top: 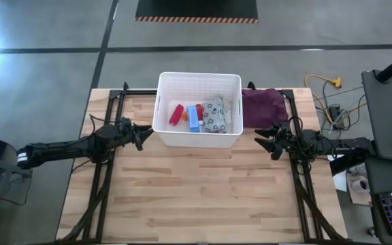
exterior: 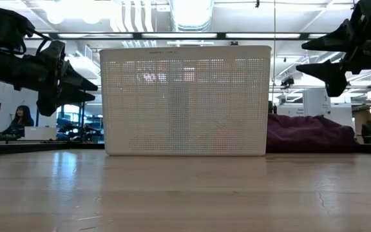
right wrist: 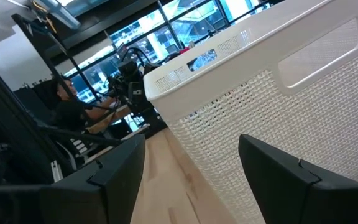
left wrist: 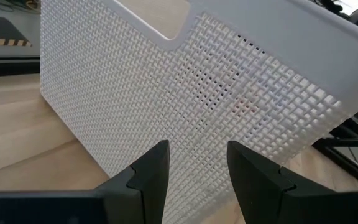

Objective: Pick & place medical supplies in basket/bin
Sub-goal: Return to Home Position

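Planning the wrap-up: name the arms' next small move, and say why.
Probably draw both arms back from the basket: the red tube, blue kit and grey pouch lie inside it, and the left end effector and right end effector flank it, open and empty.

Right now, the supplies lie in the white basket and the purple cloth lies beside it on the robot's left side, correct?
No. The high view shows the purple cloth beside the basket on the robot's right side. The supplies are inside it.
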`<action>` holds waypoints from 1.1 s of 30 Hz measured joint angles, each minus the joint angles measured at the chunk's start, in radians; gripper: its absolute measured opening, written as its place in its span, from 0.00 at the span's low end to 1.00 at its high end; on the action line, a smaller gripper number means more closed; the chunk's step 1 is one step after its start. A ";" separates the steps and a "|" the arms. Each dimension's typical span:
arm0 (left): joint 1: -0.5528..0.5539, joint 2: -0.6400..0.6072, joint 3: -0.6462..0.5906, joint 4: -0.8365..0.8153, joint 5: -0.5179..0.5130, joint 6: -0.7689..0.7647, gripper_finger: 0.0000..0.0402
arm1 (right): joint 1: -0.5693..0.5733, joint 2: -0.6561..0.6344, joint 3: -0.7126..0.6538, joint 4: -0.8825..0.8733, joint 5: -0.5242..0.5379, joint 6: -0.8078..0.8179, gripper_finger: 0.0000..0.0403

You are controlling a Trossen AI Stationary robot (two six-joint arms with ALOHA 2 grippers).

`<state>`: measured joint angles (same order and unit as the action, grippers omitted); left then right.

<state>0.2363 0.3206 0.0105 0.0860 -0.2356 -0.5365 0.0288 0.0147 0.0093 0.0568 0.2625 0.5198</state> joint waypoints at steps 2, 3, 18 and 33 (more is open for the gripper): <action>0.000 0.000 0.000 0.000 0.000 0.000 0.36 | 0.000 0.000 0.000 0.000 0.000 0.000 0.62; 0.000 0.000 0.000 0.000 0.000 0.000 0.36 | 0.000 0.000 0.000 0.000 0.000 0.000 0.63; 0.000 0.000 0.000 0.000 0.000 0.000 0.36 | 0.000 0.000 0.000 0.000 0.000 0.000 0.62; 0.000 0.000 0.000 0.000 0.000 0.000 0.36 | 0.000 0.000 0.000 0.000 0.000 0.000 0.62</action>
<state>0.2363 0.3206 0.0109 0.0860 -0.2356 -0.5365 0.0285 0.0147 0.0093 0.0567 0.2623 0.5198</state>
